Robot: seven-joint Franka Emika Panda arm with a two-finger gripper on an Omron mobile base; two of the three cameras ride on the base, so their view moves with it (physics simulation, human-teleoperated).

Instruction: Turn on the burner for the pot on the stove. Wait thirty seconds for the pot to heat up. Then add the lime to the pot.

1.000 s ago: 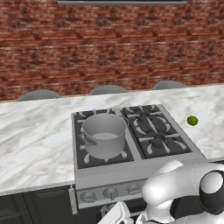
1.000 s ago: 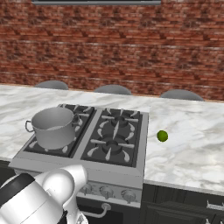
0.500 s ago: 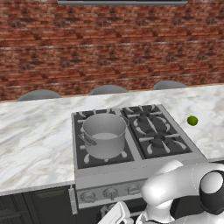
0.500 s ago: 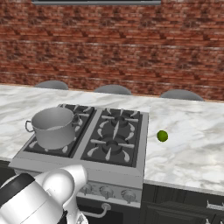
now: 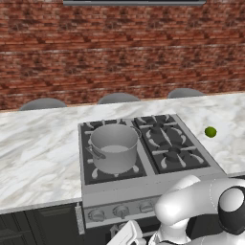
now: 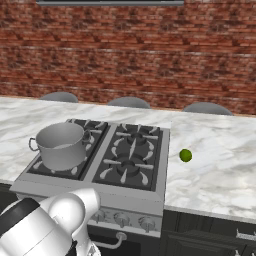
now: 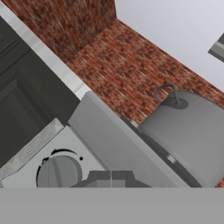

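Closed, empty gripper (image 7: 112, 177) is being held at a stove (image 5: 143, 189) knob (image 7: 58, 173). Pot (image 5: 114, 147) is sitting near-left burner; lime (image 5: 210, 132) is lying on right counter (image 5: 38, 148), not yet added.

The robot's arm (image 5: 191, 206) is a run of glossy white, rounded shells, fat and smooth like bent pipe sections. In the left base view, below the front knob row of the silver steel gas cooktop with black cast-iron grates (image 5: 143, 189), one joint ends in a white round cap (image 5: 233, 206) ringed in dark, near-black. A flat-sided white hand piece (image 5: 125, 235) juts beneath the knobs. In the right base view another dark band (image 6: 15, 220) edges the white shell. The two grey, blocky finger tips (image 7: 113, 177) are squared off.
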